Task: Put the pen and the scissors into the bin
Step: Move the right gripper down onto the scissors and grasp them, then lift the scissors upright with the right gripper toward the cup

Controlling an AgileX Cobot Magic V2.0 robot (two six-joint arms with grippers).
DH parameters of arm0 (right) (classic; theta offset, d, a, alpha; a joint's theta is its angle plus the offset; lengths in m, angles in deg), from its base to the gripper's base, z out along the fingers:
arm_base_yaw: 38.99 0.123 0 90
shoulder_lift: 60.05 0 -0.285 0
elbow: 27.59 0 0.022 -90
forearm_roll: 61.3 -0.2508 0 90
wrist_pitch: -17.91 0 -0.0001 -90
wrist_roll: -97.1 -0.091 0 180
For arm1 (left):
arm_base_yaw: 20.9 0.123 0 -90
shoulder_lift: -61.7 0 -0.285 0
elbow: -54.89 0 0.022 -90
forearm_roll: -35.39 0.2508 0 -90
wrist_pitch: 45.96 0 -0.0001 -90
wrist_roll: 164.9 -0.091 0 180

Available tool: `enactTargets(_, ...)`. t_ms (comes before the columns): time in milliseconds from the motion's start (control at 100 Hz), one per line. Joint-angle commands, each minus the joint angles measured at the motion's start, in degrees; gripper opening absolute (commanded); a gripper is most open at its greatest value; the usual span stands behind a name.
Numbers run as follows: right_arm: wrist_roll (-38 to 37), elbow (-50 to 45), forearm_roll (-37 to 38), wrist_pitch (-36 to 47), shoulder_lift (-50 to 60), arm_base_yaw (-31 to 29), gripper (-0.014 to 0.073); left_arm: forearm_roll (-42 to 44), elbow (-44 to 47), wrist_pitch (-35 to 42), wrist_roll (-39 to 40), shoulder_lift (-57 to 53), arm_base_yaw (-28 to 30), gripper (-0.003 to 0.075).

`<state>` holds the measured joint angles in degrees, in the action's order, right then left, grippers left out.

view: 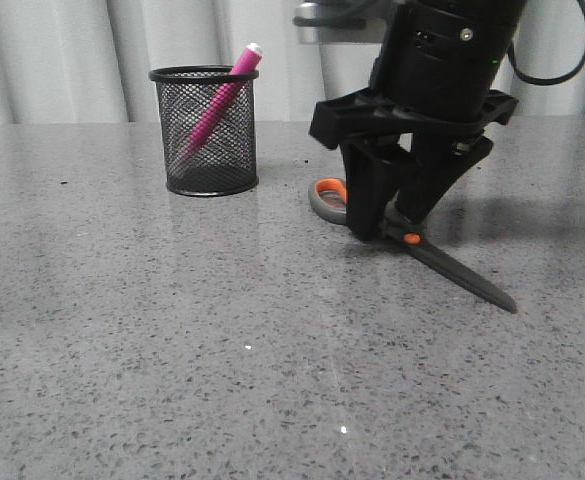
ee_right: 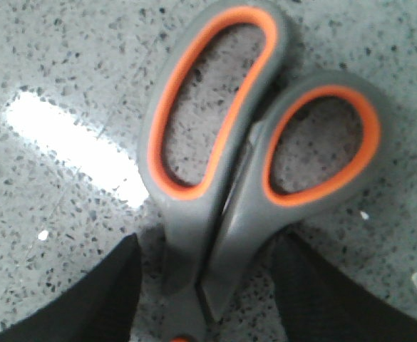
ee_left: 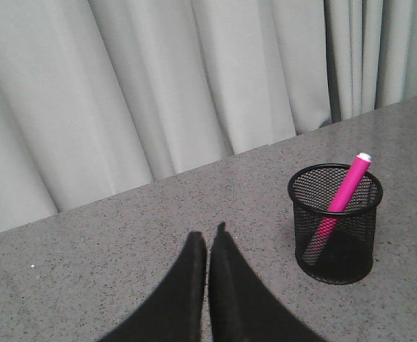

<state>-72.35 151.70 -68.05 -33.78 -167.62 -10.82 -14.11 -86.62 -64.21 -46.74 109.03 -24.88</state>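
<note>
Scissors (ee_right: 215, 206) lie between right fingers (ee_right: 94, 299).

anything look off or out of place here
Nothing looks damaged or spilled. The pen leans tilted in the upright bin, its white end poking above the rim. The scissors lie flat on the table, closed, with the right tool straddling them near the pivot.

Grey speckled table (view: 172, 350) — pale pleated curtains (view: 62, 60) behind.
</note>
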Motion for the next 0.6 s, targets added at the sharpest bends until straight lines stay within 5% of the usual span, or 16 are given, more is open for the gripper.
enactTargets(0,-3.1,1.2,5.5,1.4,1.3,1.6,0.037,-1.5,-1.6,2.8,0.8,-0.3,0.1,-0.0019)
enactTargets(160,-3.6,1.2,7.9,1.2,1.3,2.7,0.0325,-1.5,-1.6,2.8,0.8,-0.3,0.1,-0.0019)
enactTargets(360,-3.6,1.2,8.0,-0.7,1.0,2.7,-0.0077,-1.5,-1.6,2.8,0.8,-0.3,0.1,-0.0019)
enactTargets(590,-4.2,0.8,6.4,1.6,4.0,2.6,-0.0073,-1.5,-1.6,2.8,0.8,-0.3,0.1,-0.0019)
